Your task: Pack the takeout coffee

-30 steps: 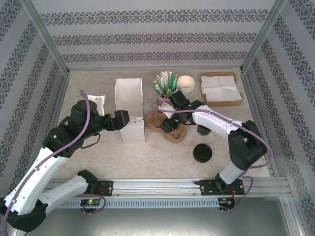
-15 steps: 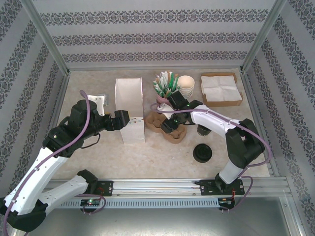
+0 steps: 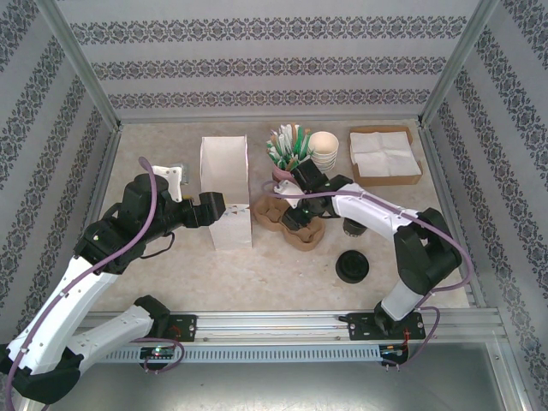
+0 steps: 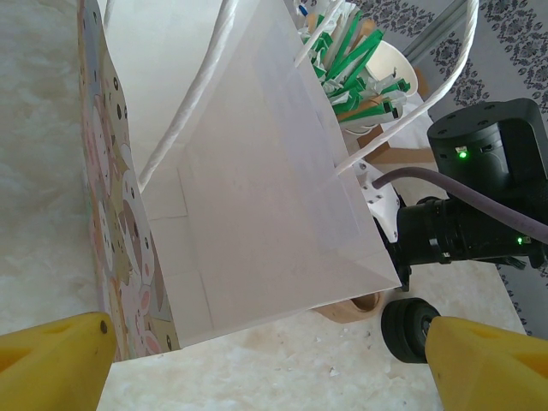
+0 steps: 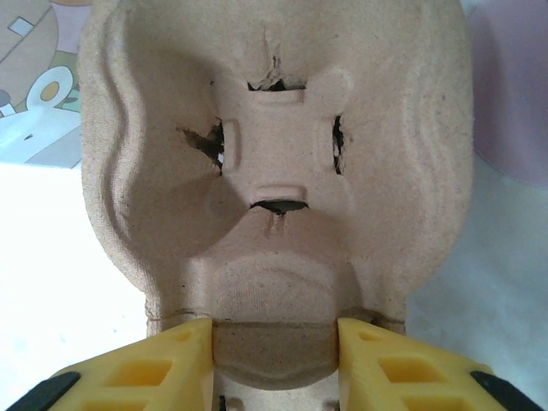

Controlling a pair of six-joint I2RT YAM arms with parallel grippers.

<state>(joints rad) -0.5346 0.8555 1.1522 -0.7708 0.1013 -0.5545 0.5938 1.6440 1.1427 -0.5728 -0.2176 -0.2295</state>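
Bag point(image 3: 227, 193), paper, white, stood upright and open-mouthed at centre-left of the top view, with a printed side panel and twisted handles. Left gripper point(image 3: 211, 209) sat at its near side, jaws wide apart and holding nothing. Cup carrier point(image 5: 274, 171), brown moulded pulp with bare wells, lay just right of the bag. Right gripper point(image 5: 274, 342) was closing on its middle bridge. Cardboard tray point(image 3: 387, 180) held white napkins point(image 3: 383, 150) at upper right. Pink holder point(image 3: 282, 175) held green-and-white stirrers point(image 3: 287, 145) at upper centre. Paper cups point(image 3: 324, 147) stood stacked beside it. Black lid point(image 3: 352, 266) lay at lower right.
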